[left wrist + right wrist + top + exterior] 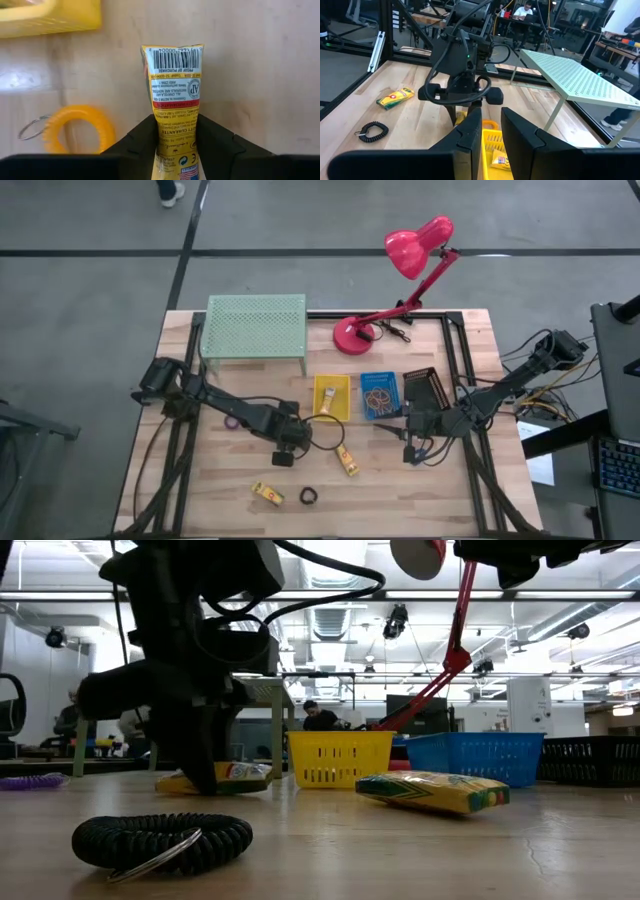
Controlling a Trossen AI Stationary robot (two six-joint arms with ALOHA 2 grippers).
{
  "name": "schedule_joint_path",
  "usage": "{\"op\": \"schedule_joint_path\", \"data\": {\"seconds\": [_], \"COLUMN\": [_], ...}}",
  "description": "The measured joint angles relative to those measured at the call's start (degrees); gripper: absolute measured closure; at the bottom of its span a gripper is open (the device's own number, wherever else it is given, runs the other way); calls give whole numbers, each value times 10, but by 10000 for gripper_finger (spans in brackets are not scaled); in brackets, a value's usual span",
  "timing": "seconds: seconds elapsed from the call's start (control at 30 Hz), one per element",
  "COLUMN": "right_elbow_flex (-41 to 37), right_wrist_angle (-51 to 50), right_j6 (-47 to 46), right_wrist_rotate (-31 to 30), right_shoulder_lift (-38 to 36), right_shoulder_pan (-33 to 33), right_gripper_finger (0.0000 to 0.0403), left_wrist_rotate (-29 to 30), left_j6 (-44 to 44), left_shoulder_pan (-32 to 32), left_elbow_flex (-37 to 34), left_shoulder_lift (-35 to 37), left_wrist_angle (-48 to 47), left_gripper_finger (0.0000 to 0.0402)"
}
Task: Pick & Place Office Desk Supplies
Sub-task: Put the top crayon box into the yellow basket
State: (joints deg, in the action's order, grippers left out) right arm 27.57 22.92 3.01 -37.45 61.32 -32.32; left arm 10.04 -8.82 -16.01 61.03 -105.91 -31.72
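Purple coil (pixel 231 422) is lying on the bench (pixel 190 480) at the far left, beside the left arm.

Green mesh shelf (pixel 254 327) is standing at the bench's back left.

Left gripper (pixel 176 131) is reaching down at bench centre, its fingers (pixel 142 134) sitting against both sides of a yellow packet (pixel 172 95) lying flat on the wood; an orange coil (pixel 80 129) with a key ring is lying just beside it.

A second packet (pixel 267 493) and a black coil (pixel 308 496) are lying near the front edge, close together.

A third packet (pixel 347 462) is lying right of the left gripper.

Yellow basket (pixel 331 395) is sitting mid-bench, holding a packet.

Pink lamp (pixel 400 270) is standing behind the baskets.

Blue basket (pixel 380 394) is sitting right of the yellow one, holding rubber bands.

Black basket (pixel 424 387) is sitting right of the blue.

Right gripper (pixel 491 131) is hovering by the black basket, fingers narrowly parted, holding nothing.
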Motion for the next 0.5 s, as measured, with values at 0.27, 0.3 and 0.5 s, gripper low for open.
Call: {"op": "schedule_joint_path", "data": {"seconds": [0.27, 0.3, 0.5], "right_elbow_flex": [0, 0, 0], "right_wrist_angle": [0, 0, 0], "right_j6": [0, 0, 0], "right_wrist_rotate": [0, 0, 0], "right_shoulder_lift": [0, 0, 0], "right_shoulder_pan": [0, 0, 0], "right_gripper_finger": [335, 335, 335], "left_wrist_rotate": [0, 0, 32], "left_j6": [-4, -6, -50], "left_shoulder_pan": [0, 0, 0], "left_elbow_flex": [5, 5, 12], "left_shoulder_lift": [23, 28, 64], "left_wrist_angle": [3, 4, 23], "left_gripper_finger": [277, 277, 278]}}
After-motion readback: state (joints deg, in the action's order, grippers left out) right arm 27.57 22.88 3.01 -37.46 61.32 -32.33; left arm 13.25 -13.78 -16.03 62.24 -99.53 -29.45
